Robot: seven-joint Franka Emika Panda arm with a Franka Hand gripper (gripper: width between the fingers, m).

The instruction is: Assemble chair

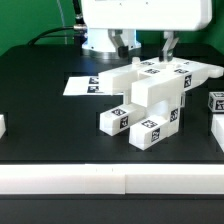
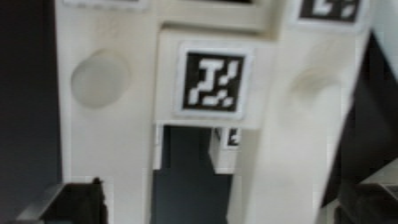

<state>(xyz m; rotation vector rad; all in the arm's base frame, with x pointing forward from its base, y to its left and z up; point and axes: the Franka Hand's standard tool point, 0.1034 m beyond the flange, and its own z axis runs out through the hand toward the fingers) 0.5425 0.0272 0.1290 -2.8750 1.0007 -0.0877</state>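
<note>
Along the front of the black bench [image 1: 40,120] runs a white rail [image 1: 110,180]. Behind it, mid-bench, stands the partly joined chair [image 1: 150,100], made of tagged white blocks. A loose block [image 1: 215,100] lies at the exterior view's right edge. The marker board [image 1: 85,86] lies flat to the left of the chair. Farthest back, the end effector [image 1: 147,45] hangs above the chair's far end, pointing down, fingers [image 1: 168,45] spread wide, gripping nothing.

One joined chair cluster [image 1: 150,100], one loose tagged block [image 1: 214,101], two edge-cropped white pieces [image 1: 217,125] (kind unclear), one marker board [image 1: 84,85], one gripper [image 1: 147,50].
</note>
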